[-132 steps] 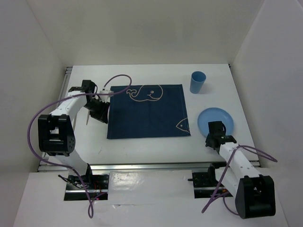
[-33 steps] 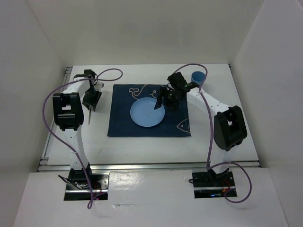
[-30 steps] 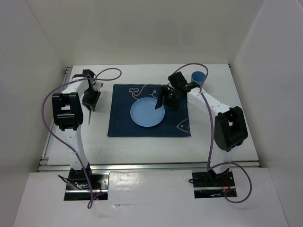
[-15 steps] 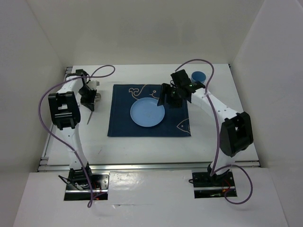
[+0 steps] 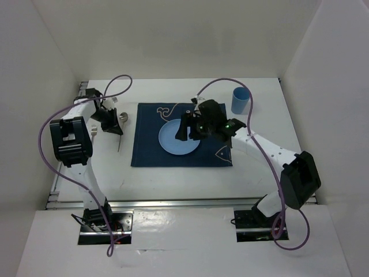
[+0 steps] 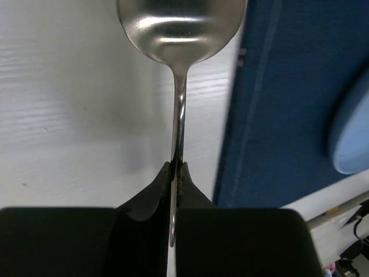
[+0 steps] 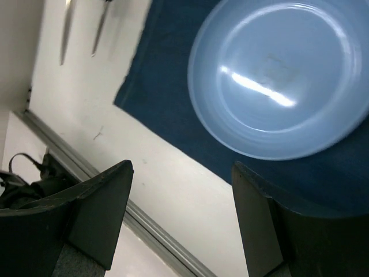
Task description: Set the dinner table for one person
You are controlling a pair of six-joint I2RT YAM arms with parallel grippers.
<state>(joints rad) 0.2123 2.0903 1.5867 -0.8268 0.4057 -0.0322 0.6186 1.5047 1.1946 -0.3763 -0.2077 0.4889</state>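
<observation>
On the white dinner table [image 5: 259, 167] lies a navy placemat [image 5: 149, 153] with a light blue plate [image 5: 174, 142] on it. My left gripper [image 5: 109, 122] hovers just left of the mat. It is shut on the thin handle of a metal spoon [image 6: 180, 34], whose bowl [image 5: 123, 118] points away from the jaws. The left wrist view shows the handle pinched between the fingertips [image 6: 176, 167]. My right gripper [image 5: 187, 130] hangs open over the plate's right half with nothing between its fingers [image 7: 183, 173]. The plate [image 7: 277, 75] fills the upper right of that wrist view.
A blue cup [image 5: 240, 101] stands upright at the back right, off the mat. A thin metal utensil [image 5: 119, 142] lies on the table just left of the mat. Two slim utensils [image 7: 65, 29] show in the right wrist view. A metal rail [image 5: 173, 202] runs along the near edge.
My left gripper has shut on the spoon handle and shifted slightly. The right arm has swung left from the plate's far right edge to above the plate, now open.
</observation>
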